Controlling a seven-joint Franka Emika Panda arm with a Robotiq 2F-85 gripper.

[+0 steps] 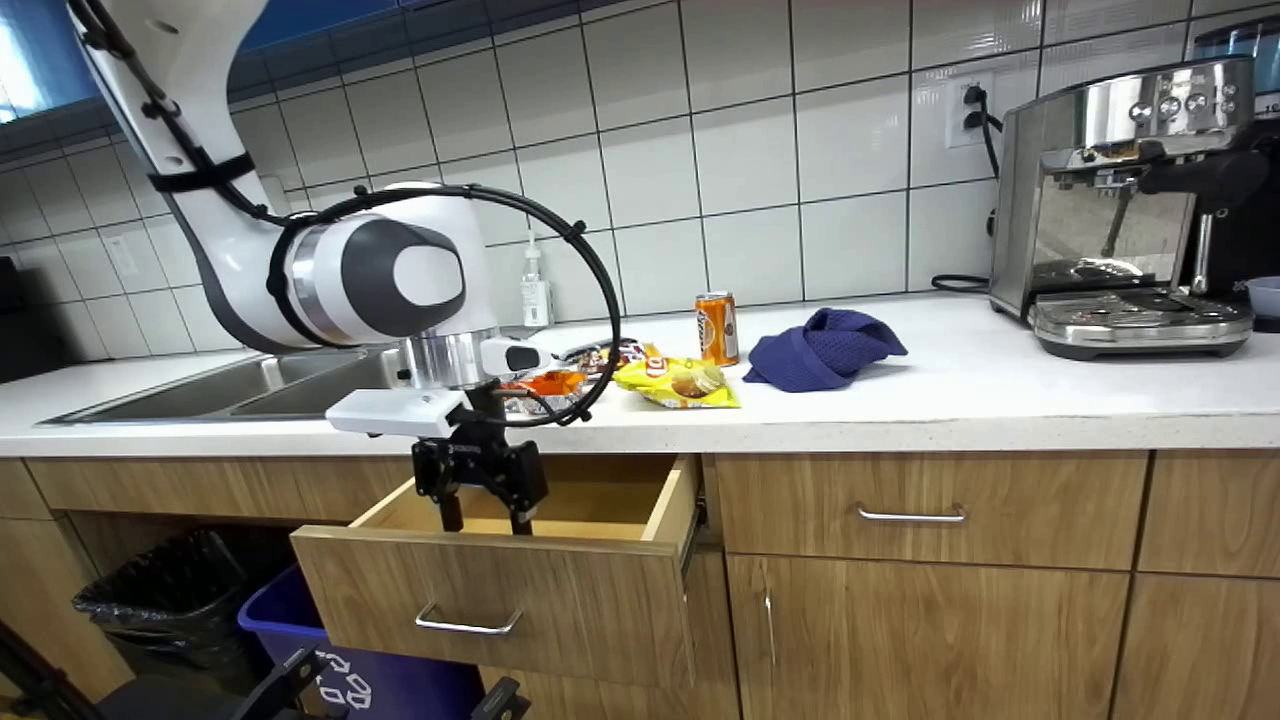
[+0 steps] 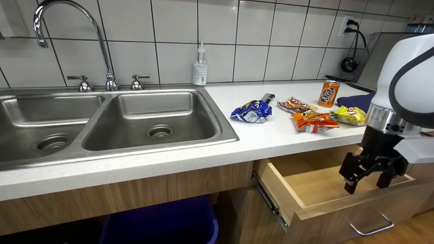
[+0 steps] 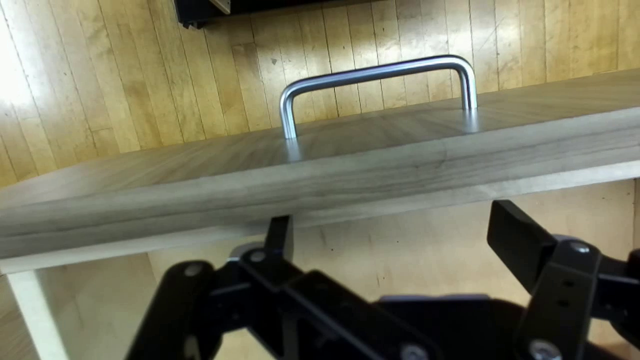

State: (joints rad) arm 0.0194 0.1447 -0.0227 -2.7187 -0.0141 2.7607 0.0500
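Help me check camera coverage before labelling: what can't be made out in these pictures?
Drawer, back: hidden by the counter in both exterior views.
Part of its inside: covered by the blurred end effector in the wrist view.
Blue bin, base: cut off by the bottom edge in both exterior views.
Bottle, label: print too small to read in both exterior views.
Dark object, identity: cut off by the top edge in the wrist view.

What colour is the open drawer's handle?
Silver; the handle shows best in the wrist view.
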